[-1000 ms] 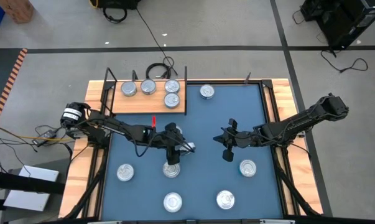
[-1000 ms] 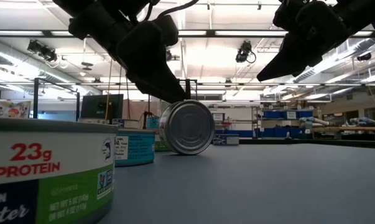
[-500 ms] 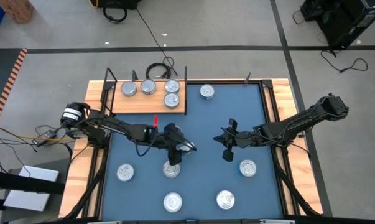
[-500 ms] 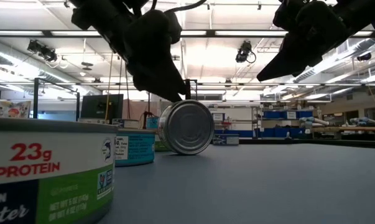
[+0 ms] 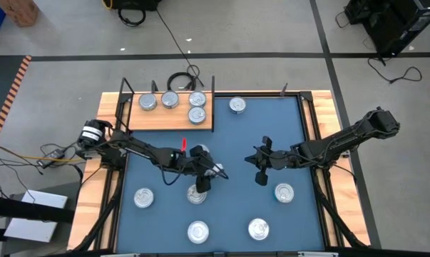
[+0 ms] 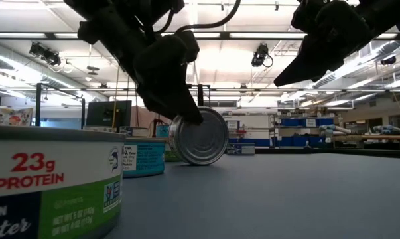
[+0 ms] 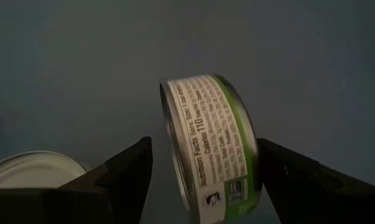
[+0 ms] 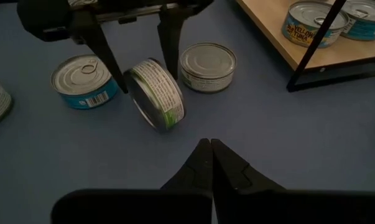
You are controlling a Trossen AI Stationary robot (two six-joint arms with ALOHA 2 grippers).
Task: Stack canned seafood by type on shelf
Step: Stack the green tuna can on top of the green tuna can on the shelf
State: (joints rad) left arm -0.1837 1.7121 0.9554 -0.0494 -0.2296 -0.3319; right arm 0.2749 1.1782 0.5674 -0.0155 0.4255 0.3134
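Observation:
One tin of canned seafood (image 7: 209,149) stands on its side wall on the blue mat, green label outward, also seen from the right wrist (image 8: 155,93) and low down (image 6: 200,136). My left gripper (image 7: 206,171) is open and slants down over it, one finger on either side with a gap at each. My right gripper (image 8: 209,152) hangs shut above the mat to the tin's right. The shelf (image 5: 140,120) at the far left carries several tins lying flat.
A flat silver tin (image 8: 207,65) and a blue-labelled tin (image 8: 84,81) lie close on either side of the standing one. More tins are spread over the mat (image 5: 284,192), (image 5: 258,229), (image 5: 197,231), (image 5: 143,198), (image 5: 237,106). The shelf's black upright (image 8: 314,40) stands near.
My left gripper has come down toward the standing tin and rolled a little, so its open fingers now straddle the tin's upper part. The tin has stayed on its side wall in the same place.

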